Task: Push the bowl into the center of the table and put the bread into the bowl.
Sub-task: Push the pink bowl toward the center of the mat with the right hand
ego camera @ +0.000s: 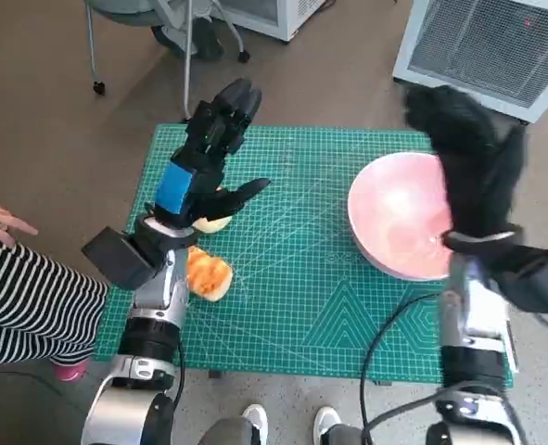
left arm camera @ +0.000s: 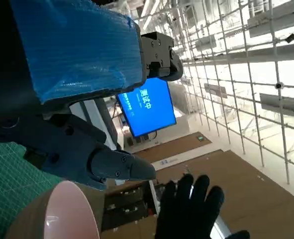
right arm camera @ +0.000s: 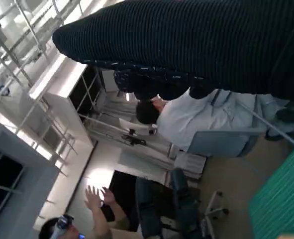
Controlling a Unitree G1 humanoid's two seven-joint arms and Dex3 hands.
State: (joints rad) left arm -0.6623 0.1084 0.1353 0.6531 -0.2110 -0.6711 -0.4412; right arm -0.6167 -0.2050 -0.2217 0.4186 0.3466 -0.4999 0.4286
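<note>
**Bowl at the right of the table, bread under the left arm**

The round pale pink bowl is standing upright, mouth up, on the right part of the green gridded cutting mat that is covering the table. It is sitting close to the mat's right edge, well off from the middle. Being round, it is showing no long axis.

The golden-orange bread roll is lying on the left part of the mat, well apart from the bowl. A paler piece is showing just beyond it, but whether it belongs to the same bread cannot be told. The left forearm is hiding part of the bread, so its long axis cannot be told either.

The left robot hand, black with blue tape over its back, is hovering above the bread with fingers spread apart and holding nothing. Its fingers are pointing toward the table's far edge, one reaching sideways toward the bowl.

The right robot hand, in a black knitted glove, is hanging over the bowl's right rim with fingers extended toward the far edge, holding nothing; whether it is touching the rim cannot be told.

A person in striped trousers is sitting beside the table's left side.
</note>
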